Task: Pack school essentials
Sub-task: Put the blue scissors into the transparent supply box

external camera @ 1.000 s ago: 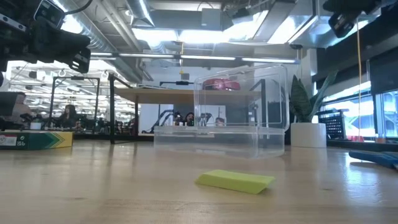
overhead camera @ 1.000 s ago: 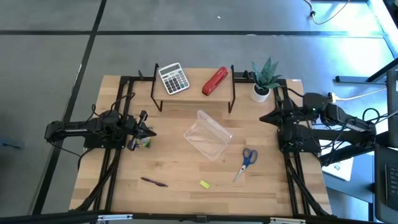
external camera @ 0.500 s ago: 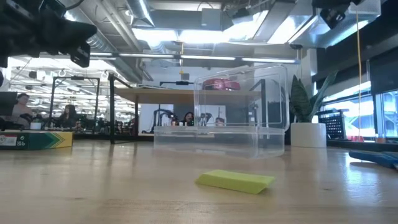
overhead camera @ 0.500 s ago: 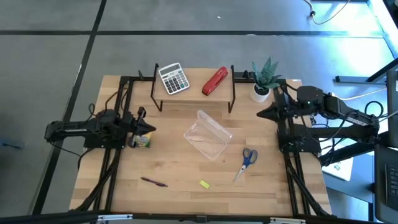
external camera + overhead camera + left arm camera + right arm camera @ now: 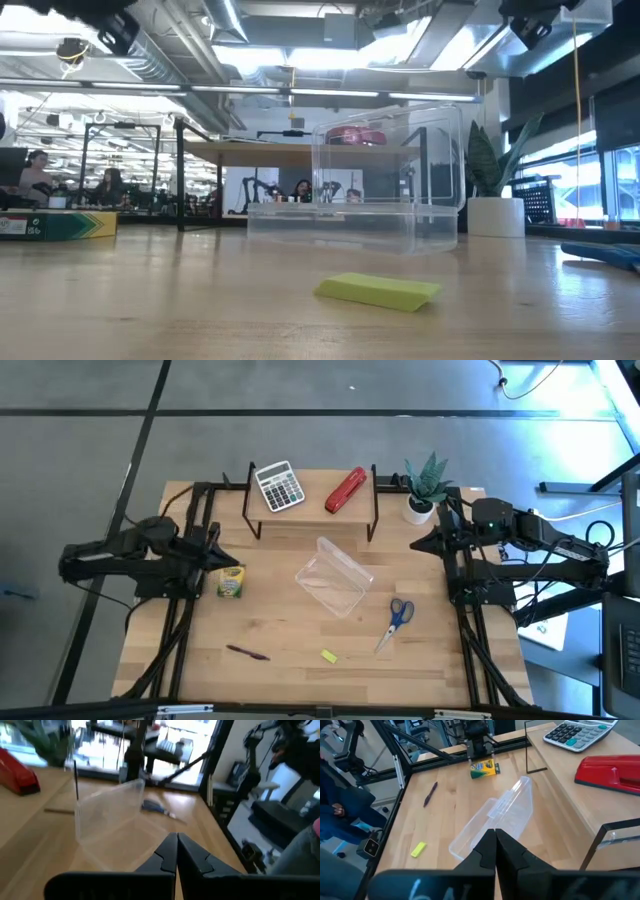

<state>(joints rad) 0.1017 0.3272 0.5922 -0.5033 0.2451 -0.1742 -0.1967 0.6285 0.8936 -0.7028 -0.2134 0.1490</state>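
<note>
Eraser [image 5: 378, 290], a flat yellow block, lies lowest in my low view, with the purple pen [image 5: 247, 653] and blue-handled scissors [image 5: 398, 616] loose on the table [image 5: 300, 680]; nothing sits in the clear plastic case [image 5: 334, 576] at centre. Crayon box [image 5: 229, 582] sits left. Both grippers' jaws, left [image 5: 176, 851] and right [image 5: 495, 845], are pressed together, empty.

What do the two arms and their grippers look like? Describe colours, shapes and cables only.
Both arms are matte black with chunky jointed segments. The left arm and the right arm each carry black cables along their links. The left gripper and the right gripper each end in two dark, tapered, pointed fingers on a broad black bar. No markings are legible.
</note>
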